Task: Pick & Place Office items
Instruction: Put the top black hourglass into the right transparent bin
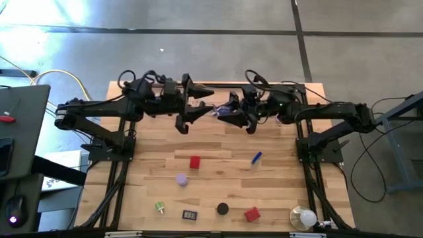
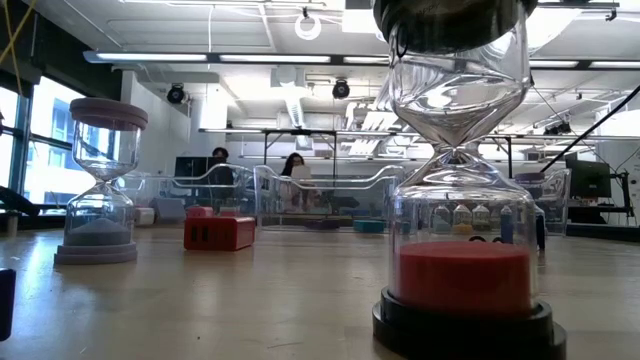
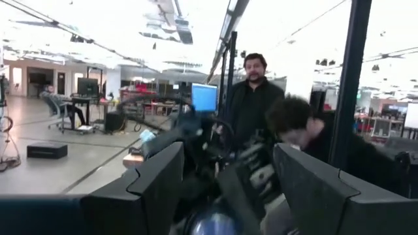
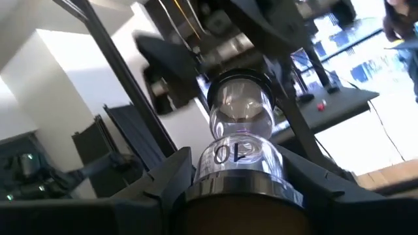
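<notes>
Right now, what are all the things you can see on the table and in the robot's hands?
red blocks: two, red, one mid-table, one near the table edge away from the grippers
blue stick: one, blue, mid-table
lilac hourglass: one, lilac cap, mid-table
black hourglass: one, black cap, red sand, beside the second red block
green piece: one, green, same edge
dark piece: one, dark, same edge
white bulb: one, white, table corner
clear trays: count unclear, far side
people: two, dark clothes, behind the table
held hourglass: one, clear, marked 10
right gripper: shut on the held hourglass
left gripper: open, facing it
</notes>
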Robot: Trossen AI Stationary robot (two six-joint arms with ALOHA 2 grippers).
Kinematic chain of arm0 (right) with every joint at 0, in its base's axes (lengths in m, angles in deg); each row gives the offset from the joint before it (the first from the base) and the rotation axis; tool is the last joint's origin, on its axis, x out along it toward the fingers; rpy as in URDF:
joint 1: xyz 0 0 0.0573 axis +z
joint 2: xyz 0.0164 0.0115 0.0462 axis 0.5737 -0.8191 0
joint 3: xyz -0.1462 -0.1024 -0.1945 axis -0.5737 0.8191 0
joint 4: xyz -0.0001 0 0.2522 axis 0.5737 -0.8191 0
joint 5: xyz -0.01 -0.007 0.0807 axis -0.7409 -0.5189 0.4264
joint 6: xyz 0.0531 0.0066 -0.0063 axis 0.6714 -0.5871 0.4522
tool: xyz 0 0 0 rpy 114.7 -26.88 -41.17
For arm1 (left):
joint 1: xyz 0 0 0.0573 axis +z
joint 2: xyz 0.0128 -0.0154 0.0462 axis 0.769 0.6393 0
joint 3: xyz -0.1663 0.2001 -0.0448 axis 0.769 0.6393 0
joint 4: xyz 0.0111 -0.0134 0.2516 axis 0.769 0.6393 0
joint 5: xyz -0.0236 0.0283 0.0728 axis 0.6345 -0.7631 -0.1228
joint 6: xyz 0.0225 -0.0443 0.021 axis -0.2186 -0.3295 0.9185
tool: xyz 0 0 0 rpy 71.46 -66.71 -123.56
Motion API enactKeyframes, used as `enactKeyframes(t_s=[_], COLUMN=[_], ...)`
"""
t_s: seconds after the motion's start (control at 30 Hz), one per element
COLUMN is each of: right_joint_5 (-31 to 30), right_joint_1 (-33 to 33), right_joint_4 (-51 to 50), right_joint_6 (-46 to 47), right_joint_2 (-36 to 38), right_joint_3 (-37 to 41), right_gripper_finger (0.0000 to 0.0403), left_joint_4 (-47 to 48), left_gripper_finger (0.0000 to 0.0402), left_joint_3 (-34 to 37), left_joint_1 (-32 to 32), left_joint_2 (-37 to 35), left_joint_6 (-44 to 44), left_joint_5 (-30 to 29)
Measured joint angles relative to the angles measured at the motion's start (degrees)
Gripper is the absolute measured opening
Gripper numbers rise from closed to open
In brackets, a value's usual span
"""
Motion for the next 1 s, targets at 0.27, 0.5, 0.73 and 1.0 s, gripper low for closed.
enactKeyframes(t_s=[0.27, 0.5, 0.73, 1.0], right_joint_5=[-0.6, -14.3, -25.4, -34.5], right_joint_1=[-0.5, 2.2, 2.2, -3.1], right_joint_4=[-16.2, -34.6, -59.3, -90.8], right_joint_6=[-4.2, -13.8, -10.3, 0.3], right_joint_2=[3.8, 12.9, 20.4, 20.8], right_joint_3=[0.0, -0.1, -0.1, -0.1], right_gripper_finger=[0.0183, 0.0183, 0.0183, 0.0183], left_joint_4=[4.0, 21.0, 35.4, 39.4], left_gripper_finger=[0.0234, 0.0234, 0.0234, 0.0234], left_joint_3=[0.0, 0.0, 0.0, 0.0], left_joint_1=[-0.1, 2.5, 5.6, 7.2], left_joint_2=[-4.6, -7.2, -7.6, -7.5], left_joint_6=[-1.5, -7.8, -9.6, -9.6], left_joint_5=[0.2, 1.2, 4.0, 4.4])
